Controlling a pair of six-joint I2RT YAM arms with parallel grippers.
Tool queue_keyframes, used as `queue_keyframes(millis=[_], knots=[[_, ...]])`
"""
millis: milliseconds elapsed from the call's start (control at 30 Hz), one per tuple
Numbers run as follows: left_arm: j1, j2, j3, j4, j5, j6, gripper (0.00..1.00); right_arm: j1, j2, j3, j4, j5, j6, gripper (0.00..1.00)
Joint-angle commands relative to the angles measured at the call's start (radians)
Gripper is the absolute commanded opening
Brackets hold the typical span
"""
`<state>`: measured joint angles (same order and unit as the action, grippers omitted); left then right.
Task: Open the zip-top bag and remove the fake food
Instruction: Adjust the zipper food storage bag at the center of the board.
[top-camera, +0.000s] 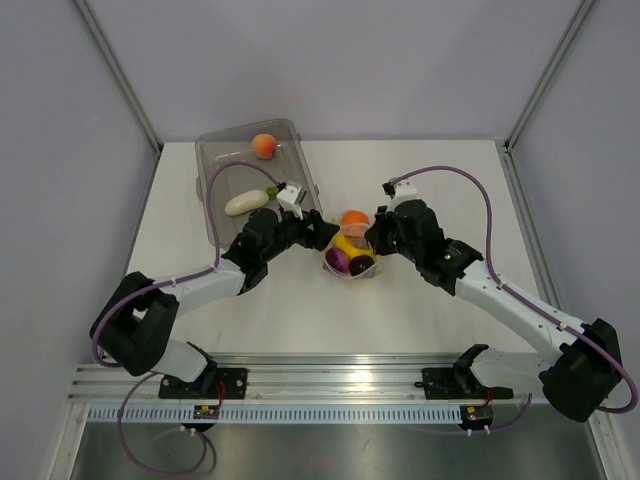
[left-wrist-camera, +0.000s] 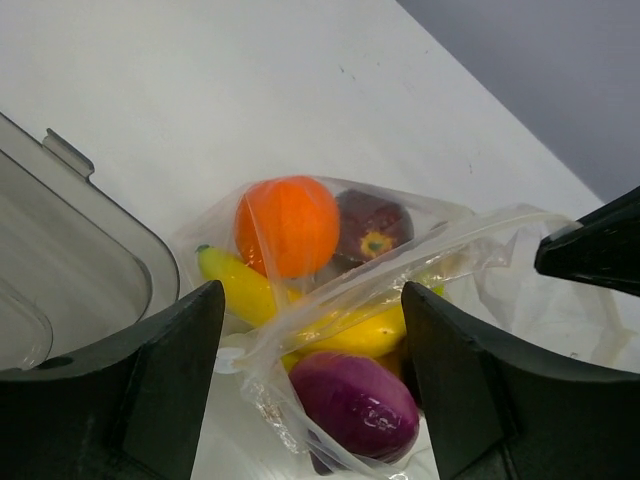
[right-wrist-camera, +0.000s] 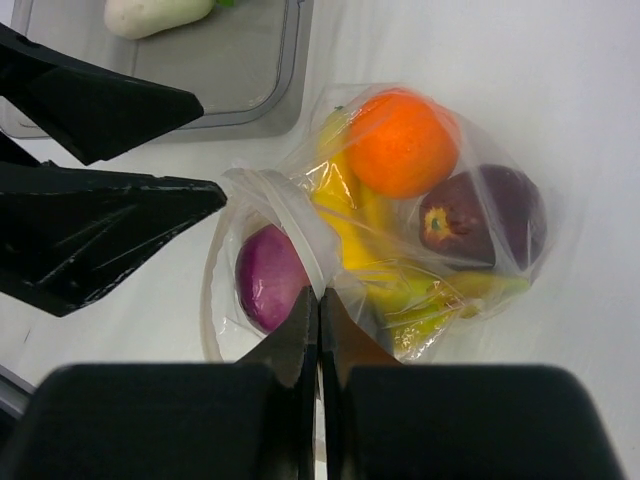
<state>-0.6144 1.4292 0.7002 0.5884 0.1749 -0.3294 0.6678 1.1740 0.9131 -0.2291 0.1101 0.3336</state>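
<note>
The zip-top bag (right-wrist-camera: 300, 215) lies on the table just beside the clear-grey tub (right-wrist-camera: 255, 80), off its near right corner. It holds an orange (right-wrist-camera: 400, 140), a yellow banana bunch (right-wrist-camera: 350, 225), a dark red apple (right-wrist-camera: 485, 220) and a dark purple round piece (right-wrist-camera: 268, 275). A white radish (top-camera: 245, 202) and a peach (top-camera: 264, 146) lie inside the tub, apart from each other.

The right gripper (right-wrist-camera: 318, 300) sits on the side of the bag away from the tub; its fingers are pressed together and appear to pinch a fold of film at the bag's rim. The left gripper (left-wrist-camera: 310, 320) sits on the side nearest the tub with its fingers spread wide and holding nothing; the rim strip and the purple piece lie between them in the left wrist view.

The step in hand looks to be opening the bag; the mouth seems partly parted around the purple piece, though I cannot tell how much of the zip is undone.

Next, the left claw probably needs to close on the rim lip on the tub side, not on the food beneath it; the two claws should then pull apart gently, since the film is thin and slippery and the whole bag may drag instead of opening.
</note>
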Motion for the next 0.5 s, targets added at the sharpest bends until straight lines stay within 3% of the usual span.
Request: queue_keyframes(millis=[0,300,467], knots=[[-0.004,0.023,0.058,0.090,0.043,0.073,0.73,0.012,-0.031,0.000,0.053,-0.026,-0.019,0.00],[-0.033,0.074,0.102,0.073,0.100,0.133,0.62,0.012,-0.025,0.001,0.053,-0.030,-0.022,0.00],[-0.067,0.089,0.130,0.022,0.087,0.174,0.60,0.012,-0.024,0.001,0.057,-0.030,-0.022,0.00]])
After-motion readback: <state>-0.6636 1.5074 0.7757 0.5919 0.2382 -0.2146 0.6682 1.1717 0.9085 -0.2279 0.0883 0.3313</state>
